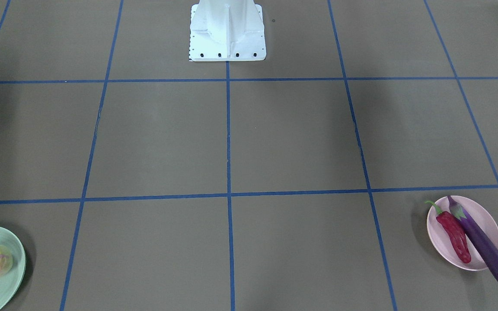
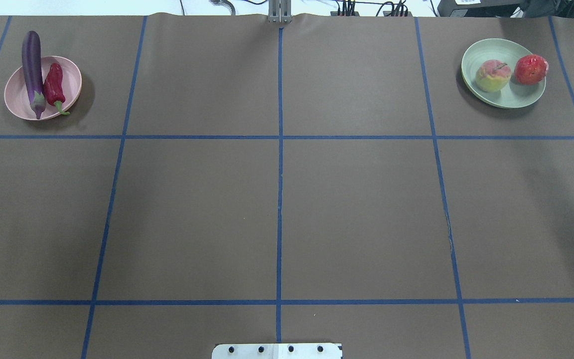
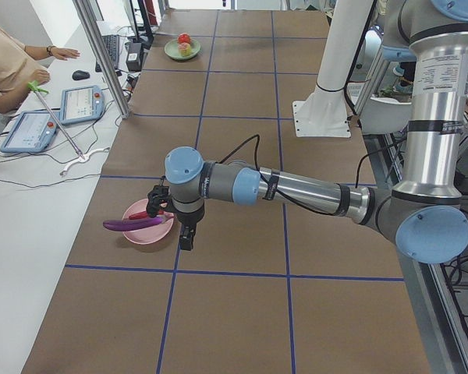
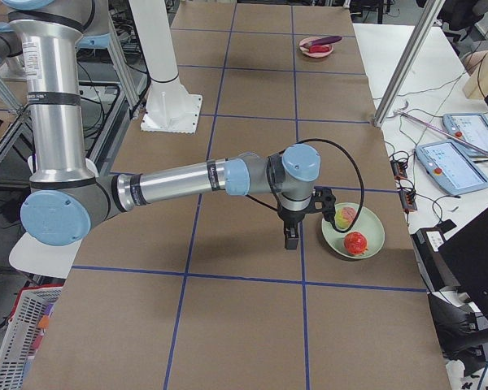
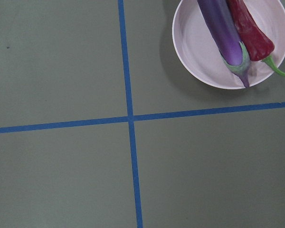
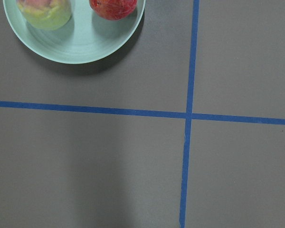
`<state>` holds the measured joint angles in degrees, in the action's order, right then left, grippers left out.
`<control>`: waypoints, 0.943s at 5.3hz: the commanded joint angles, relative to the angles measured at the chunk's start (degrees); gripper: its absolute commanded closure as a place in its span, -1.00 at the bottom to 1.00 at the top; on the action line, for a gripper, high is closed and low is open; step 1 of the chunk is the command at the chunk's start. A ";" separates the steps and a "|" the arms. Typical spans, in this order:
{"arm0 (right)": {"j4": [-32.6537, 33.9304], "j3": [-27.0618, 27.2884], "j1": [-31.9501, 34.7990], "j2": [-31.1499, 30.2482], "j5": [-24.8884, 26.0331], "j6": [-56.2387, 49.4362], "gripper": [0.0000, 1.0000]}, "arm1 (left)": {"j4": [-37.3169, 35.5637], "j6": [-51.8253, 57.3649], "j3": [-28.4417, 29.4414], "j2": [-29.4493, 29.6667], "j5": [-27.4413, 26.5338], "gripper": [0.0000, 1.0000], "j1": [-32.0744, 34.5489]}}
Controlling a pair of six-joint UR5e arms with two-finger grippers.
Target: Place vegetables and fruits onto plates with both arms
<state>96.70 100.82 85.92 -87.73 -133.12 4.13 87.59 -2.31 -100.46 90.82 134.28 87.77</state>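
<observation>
We find a robotics laboratory: the left arm (image 3: 304,191) and right arm (image 4: 175,183) reach over a table (image 2: 366,209) papered brown and gridded in blue tape (image 2: 279,199), a white base block (image 3: 321,117) standing on it. A white side bench (image 3: 31,226) carries teach pendants (image 3: 81,104) and loose cables (image 3: 39,185), with an operator (image 3: 4,66) at it and aluminium frame posts (image 3: 101,58) alongside.

Brown table (image 2: 192,209), blue tape grid (image 2: 279,199); white base block (image 1: 227,32); tablet (image 3: 79,104).

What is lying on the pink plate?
A purple eggplant and a red chili lie side by side on the pink plate. The eggplant's blunt end sticks out past the rim. The plate surface right under them is hidden.
</observation>
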 commanded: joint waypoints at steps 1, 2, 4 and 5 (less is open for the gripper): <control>-0.19 -0.01 -0.05 0.01 -0.03 -0.17 -1.00 | -0.05 -0.23 -2.26 -1.25 -0.33 -1.00 -0.14; -0.54 -0.27 -0.05 0.10 0.40 -1.04 -1.00 | -0.22 -0.32 -2.28 -1.70 -0.07 -1.00 -0.41; -0.46 -0.18 0.04 -0.95 0.67 -0.96 -1.00 | 0.12 -0.24 -1.23 -1.79 0.02 -1.00 -0.50; -0.46 -0.70 -0.05 -0.52 0.15 -0.27 -1.00 | 0.21 -0.15 -1.57 -1.70 0.02 -1.00 -0.59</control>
<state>96.24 100.56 85.93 -88.44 -132.60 3.45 87.68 -2.52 -101.94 89.09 134.29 87.26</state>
